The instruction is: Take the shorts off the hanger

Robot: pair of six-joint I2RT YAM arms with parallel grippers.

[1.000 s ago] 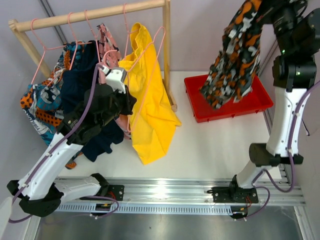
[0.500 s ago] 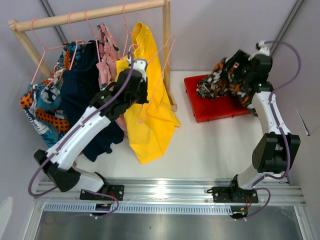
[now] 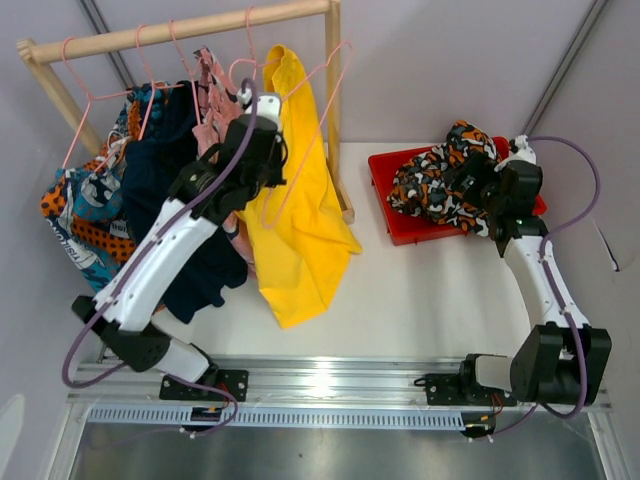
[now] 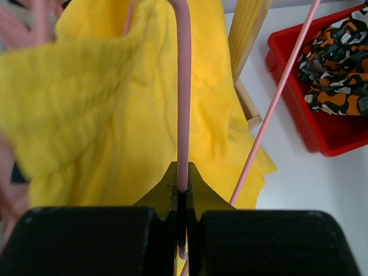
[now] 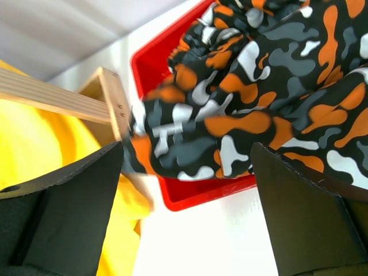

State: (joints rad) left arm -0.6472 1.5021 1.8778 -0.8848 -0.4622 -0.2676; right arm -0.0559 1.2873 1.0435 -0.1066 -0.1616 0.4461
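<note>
Your left end effector (image 4: 181,192) clamped the hanger (image 4: 183,86); your right end effector (image 5: 185,195) gaped wide. You needed it steady to strip the orange-black shorts (image 4: 115,115).

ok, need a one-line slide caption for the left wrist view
Left gripper shut on the pink hanger before the yellow shorts; orange-black shorts lie in the red tray.

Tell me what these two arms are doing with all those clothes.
Shorts are being taken off the hangers on a wooden rack. The left gripper is shut on the rod of a pink hanger with the yellow shorts hanging behind it. The right gripper is open beside the orange-black shorts, which lie piled in the red tray. Navy shorts and patterned pairs hang further left.
</note>
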